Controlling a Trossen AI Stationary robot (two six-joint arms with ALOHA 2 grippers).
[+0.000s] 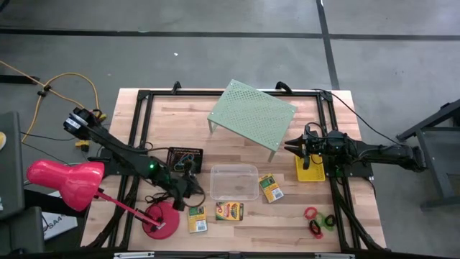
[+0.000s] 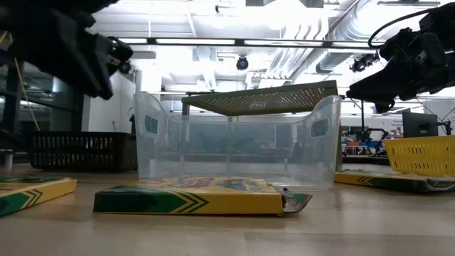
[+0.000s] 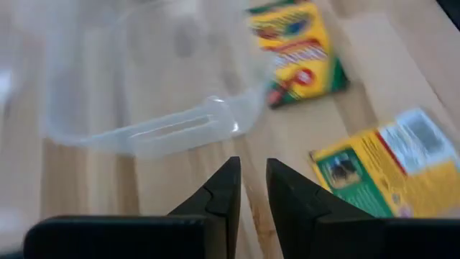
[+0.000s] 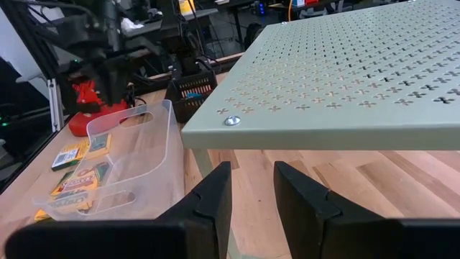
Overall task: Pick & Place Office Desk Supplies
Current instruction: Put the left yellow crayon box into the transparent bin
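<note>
My left gripper (image 1: 194, 188) (image 3: 253, 183) hovers at the clear tub's (image 1: 233, 182) near left corner. Its fingers are shut to a narrow slit and hold nothing. Three green-and-yellow card boxes lie flat on the table: one (image 1: 197, 218) near the lamp base, one (image 1: 229, 211) in front of the tub, one (image 1: 270, 187) to the tub's right. Red, green and black rings (image 1: 318, 220) lie near the right front corner. The black mesh tray (image 1: 185, 158) holds coloured wires. My right gripper (image 1: 293, 149) (image 4: 251, 191) waits part open and empty above the table beside the yellow basket (image 1: 310, 170).
The pale green perforated shelf (image 1: 253, 115) stands on legs at the table's far middle, just in front of my right gripper. The pink-red desk lamp (image 1: 65, 181) hangs over the left edge, its base (image 1: 159, 219) by the left arm. Bare wood lies between the boxes and the rings.
</note>
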